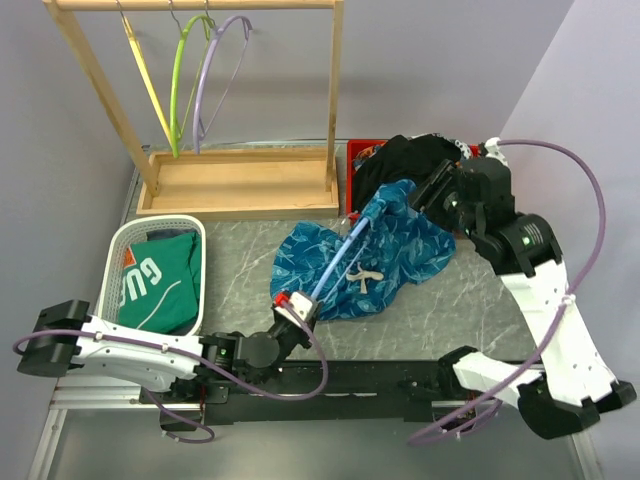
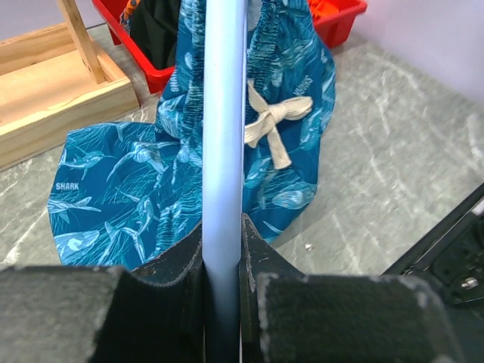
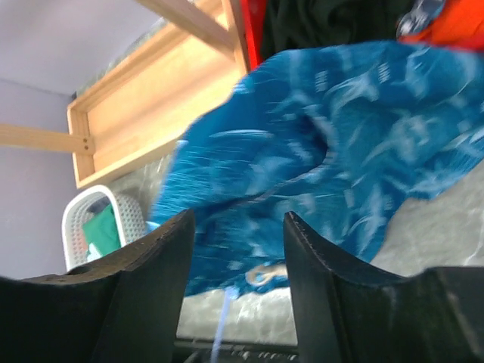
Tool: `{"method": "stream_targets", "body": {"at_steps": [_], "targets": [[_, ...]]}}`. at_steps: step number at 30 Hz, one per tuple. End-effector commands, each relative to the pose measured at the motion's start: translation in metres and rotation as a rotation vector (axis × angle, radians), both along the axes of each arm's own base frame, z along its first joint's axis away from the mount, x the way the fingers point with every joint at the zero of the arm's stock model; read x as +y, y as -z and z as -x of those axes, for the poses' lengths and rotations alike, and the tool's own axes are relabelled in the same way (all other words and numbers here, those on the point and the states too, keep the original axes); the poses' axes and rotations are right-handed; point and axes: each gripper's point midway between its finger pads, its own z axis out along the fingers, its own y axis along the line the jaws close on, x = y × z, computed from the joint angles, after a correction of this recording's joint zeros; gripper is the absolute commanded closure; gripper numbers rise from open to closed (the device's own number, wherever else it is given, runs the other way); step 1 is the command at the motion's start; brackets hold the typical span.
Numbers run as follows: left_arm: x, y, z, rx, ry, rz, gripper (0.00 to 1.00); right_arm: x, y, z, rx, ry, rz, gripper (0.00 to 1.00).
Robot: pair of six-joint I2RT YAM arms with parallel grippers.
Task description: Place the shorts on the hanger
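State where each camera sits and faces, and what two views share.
Top external: above and behind, facing down on the table; left arm and right arm show.
Left wrist: on the left arm, facing along the hanger over the shorts; left gripper clamps it.
Right wrist: facing the shorts and wooden rack; right gripper open.
All share the shorts.
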Motion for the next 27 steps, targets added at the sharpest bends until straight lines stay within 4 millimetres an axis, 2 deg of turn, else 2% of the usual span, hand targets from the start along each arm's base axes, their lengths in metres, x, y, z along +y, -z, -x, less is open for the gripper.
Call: {"method": "stream_targets", "body": {"at_steps": [1,2,4,7,11,16,19,23,27], "targets": [[-0.013,-0.034,0.0,-0.021,-0.008,0.112,0.99,0.012,-0.009,-0.003,0.064,-0.007,-0.135,0.39],[-0.015,-0.032,0.0,-0.022,-0.004,0.103,0.99,0.013,-0.01,-0.005,0.061,0.001,-0.162,0.38],[-0.02,-0.032,0.001,-0.031,0.004,0.085,0.99,0.015,0.001,-0.006,0.095,-0.007,-0.194,0.37],[-0.024,-0.029,0.0,-0.044,-0.007,0.038,0.99,0.022,0.024,-0.008,0.173,-0.012,-0.215,0.37],[-0.03,-0.025,0.0,-0.065,0.003,0.007,0.99,0.022,0.058,-0.001,0.299,0.007,-0.199,0.36],[-0.038,-0.022,0.0,-0.107,-0.004,-0.064,0.99,0.023,0.07,0.002,0.331,0.012,-0.217,0.35],[-0.041,-0.016,0.0,-0.147,-0.03,-0.13,0.99,0.024,0.084,0.005,0.379,0.006,-0.205,0.36],[-0.041,-0.021,-0.002,-0.188,-0.088,-0.148,0.99,0.02,0.111,0.012,0.461,0.008,-0.174,0.37],[-0.044,-0.023,-0.002,-0.205,-0.096,-0.149,0.99,0.012,0.122,0.014,0.476,0.034,-0.132,0.38]]}}
